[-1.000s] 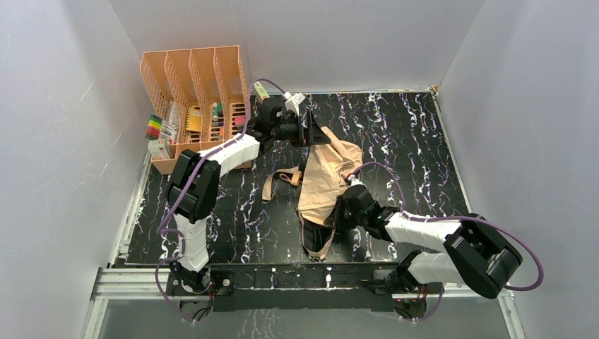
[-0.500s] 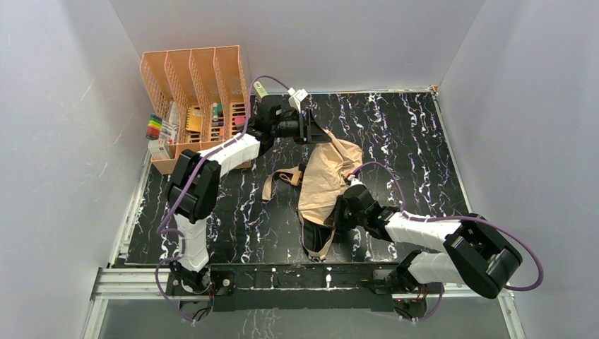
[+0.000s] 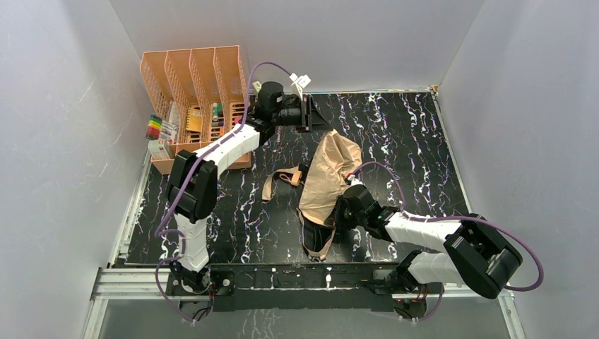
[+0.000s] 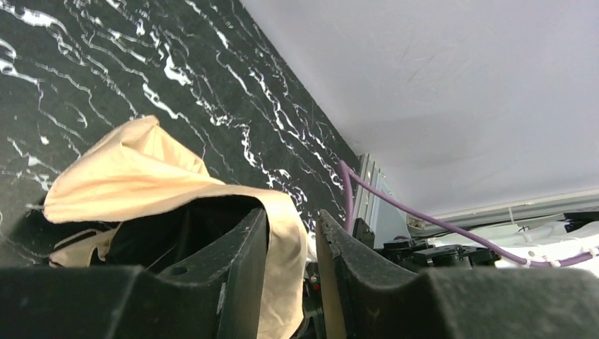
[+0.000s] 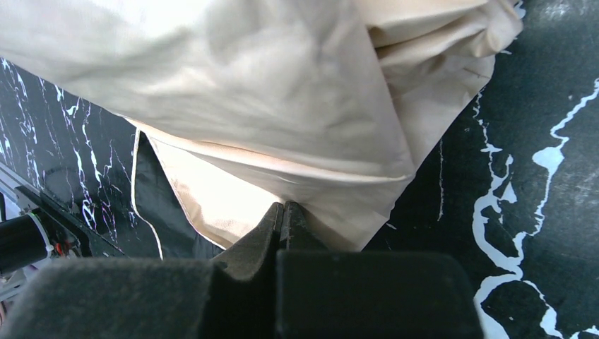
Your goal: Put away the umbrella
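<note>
The umbrella (image 3: 326,176) is lying mid-table, its long axis running far-to-near. The right gripper (image 3: 337,215) is sitting at its right flank, nearer of the two, fingers together and apparently pinching the fabric edge. The left gripper (image 3: 316,115) is hovering just past the far tip, jaws narrowly apart with the tan fabric between them, with the desk organizer (image 3: 191,78) to its left and bare table (image 3: 417,141) to its right.

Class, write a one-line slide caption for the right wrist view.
Shut right end effector, tips against the edge of the pale umbrella lying on the black marbled table.
</note>
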### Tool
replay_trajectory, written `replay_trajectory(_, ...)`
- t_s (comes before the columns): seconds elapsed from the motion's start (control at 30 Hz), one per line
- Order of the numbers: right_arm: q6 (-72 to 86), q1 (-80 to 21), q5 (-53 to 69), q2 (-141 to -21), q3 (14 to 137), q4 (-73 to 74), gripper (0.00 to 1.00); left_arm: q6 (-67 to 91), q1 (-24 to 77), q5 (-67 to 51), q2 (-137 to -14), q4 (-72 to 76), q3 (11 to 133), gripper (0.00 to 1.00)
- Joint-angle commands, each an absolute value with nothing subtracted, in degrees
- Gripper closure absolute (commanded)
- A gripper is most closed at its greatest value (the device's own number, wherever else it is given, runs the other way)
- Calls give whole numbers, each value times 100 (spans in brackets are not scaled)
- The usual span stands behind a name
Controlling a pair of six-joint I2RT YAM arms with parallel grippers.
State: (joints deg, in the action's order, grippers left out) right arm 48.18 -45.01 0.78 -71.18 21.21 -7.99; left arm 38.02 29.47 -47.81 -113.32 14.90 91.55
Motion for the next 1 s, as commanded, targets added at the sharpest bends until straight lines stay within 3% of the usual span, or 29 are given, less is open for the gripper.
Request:
replay_trajectory(0.0, 4572, -4460, -246, -7204, 1968, 119, 96, 3525, 2942, -4882, -11124, 1033, 8984, 64)
replay_trajectory(0.1, 4564, -4461, -245, -7207, 1962, 114, 96, 3397, 2949, -4851, -11030, 878, 8844, 57)
replay_trajectory(0.3, 4579, -4457, -235, -7202, 1970, 121, 96, 3254, 3006, -4920, -11032, 664, 8736, 57)
replay_trajectory(0.47, 4591, -4456, -253, -7137, 1955, 158, 96, 3252, 3006, -4914, -10906, 690, 8653, 73)
replay_trajectory(0.63, 4708, -4459, -281, -7148, 1914, 96, 97, 3265, 3006, -4770, -10600, 649, 8611, 100)
replay_trajectory(0.97, 4875, -4457, -346, -7719, 2127, -1072, 97, 3154, 3501, -3537, -9000, 34, 7895, 100)
